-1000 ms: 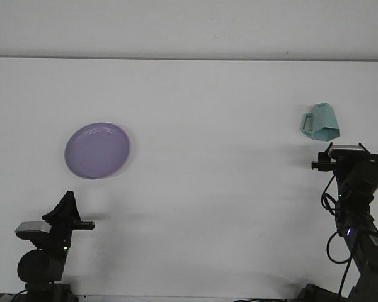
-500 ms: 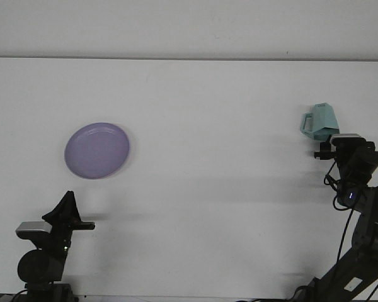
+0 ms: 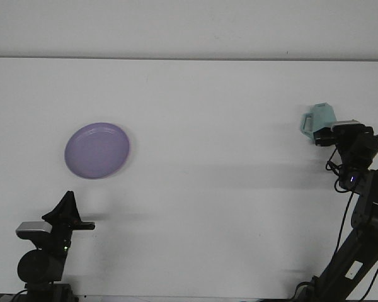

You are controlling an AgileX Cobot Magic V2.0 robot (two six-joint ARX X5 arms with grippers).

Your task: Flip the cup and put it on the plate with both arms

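Your right pincer [image 3: 328, 133] sits right at the teal cup [image 3: 319, 117], partly covering it; can't tell jaw opening or grip. Purple plate [image 3: 97, 150] far off to its left.

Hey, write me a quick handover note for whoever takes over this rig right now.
Right end effector: at the teal cup on the table's right side, partly covering it; grasp not confirmable.
Left end effector: parked near the front left, holding nothing.
Purple plate: on the left, nothing on it.
Done: right arm's approach to the cup.
Left: grasp, flip, hand across, set on plate.
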